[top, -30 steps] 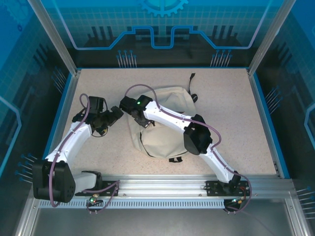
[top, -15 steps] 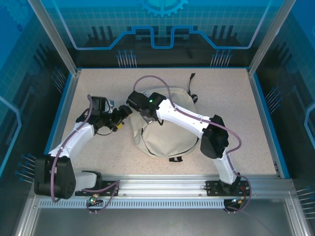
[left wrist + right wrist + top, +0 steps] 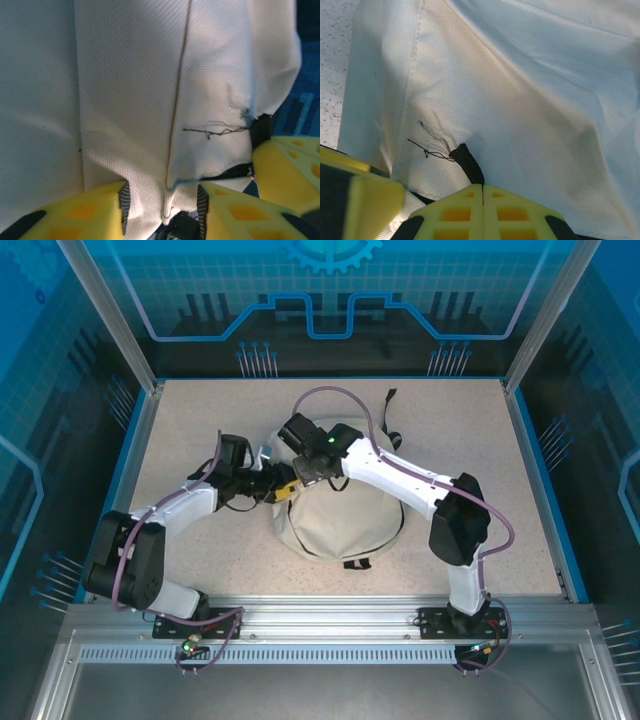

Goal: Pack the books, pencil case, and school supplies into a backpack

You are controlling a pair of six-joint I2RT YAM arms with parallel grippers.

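Fingers (image 3: 90, 205) of the left gripper (image 3: 162, 192) stand narrowed either side of a seamed fold at the left edge of the cream backpack (image 3: 345, 515), which lies mid-bench (image 3: 470, 440); whether they pinch it I cannot tell. Just right of them, the right gripper (image 3: 482, 186) is closed tight on the backpack's black tab (image 3: 467, 159)

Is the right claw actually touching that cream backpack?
Touching. The right wrist view shows the right claw shut on a black tab of the backpack.
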